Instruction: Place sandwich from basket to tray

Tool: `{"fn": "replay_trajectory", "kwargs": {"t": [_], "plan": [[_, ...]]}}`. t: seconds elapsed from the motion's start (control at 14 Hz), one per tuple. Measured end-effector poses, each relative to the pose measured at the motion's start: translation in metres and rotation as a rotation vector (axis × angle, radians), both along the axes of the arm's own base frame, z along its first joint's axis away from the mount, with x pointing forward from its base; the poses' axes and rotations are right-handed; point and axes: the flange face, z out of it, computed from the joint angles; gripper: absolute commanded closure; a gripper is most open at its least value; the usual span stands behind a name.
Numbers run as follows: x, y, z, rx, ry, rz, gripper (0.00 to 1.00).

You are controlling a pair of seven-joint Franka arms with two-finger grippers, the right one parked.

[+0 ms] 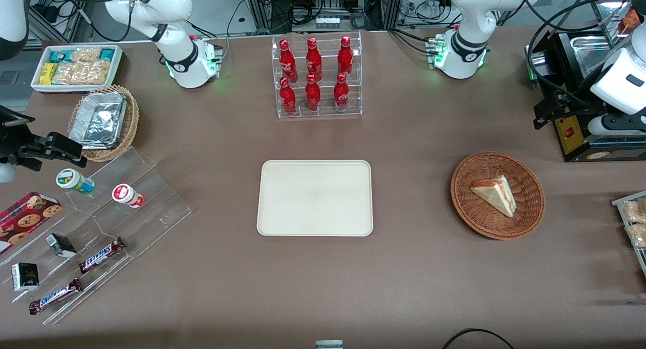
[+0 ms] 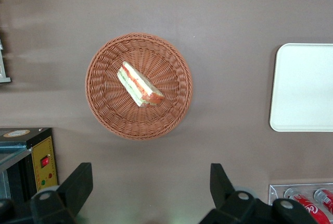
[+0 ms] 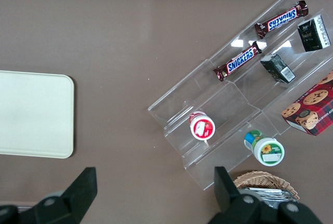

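The sandwich (image 1: pixel 497 193) (image 2: pixel 139 84), a pale triangular wedge with orange-red and green layers on its cut side, lies in the round reddish-brown wicker basket (image 1: pixel 464 197) (image 2: pixel 104 109). The cream tray (image 1: pixel 315 197) (image 2: pixel 304 86) (image 3: pixel 31 114) lies flat and bare at the table's middle, beside the basket toward the parked arm's end. My left gripper (image 1: pixel 550 109) (image 2: pixel 148 182) hangs high over the table, open and holding nothing. It is farther from the front camera than the basket and not over it. Bare brown table shows between its fingers (image 2: pixel 78 185).
A black machine with a yellow panel (image 1: pixel 575 132) (image 2: pixel 41 159) stands close to the gripper. A clear rack of red bottles (image 1: pixel 317 76) stands farther back than the tray. A clear stepped shelf of snacks (image 1: pixel 101 228), a tan basket of foil containers (image 1: pixel 103 122) and a white bin (image 1: pixel 75 66) sit toward the parked arm's end.
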Motion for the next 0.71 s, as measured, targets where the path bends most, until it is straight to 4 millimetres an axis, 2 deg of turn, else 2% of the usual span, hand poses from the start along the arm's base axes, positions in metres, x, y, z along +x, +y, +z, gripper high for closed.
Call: {"fn": "replay_trajectory", "kwargs": {"t": [0.71], "plan": [[0.001, 0.011, 0.001, 0.007, -0.002, 0.017, 0.0]]}}
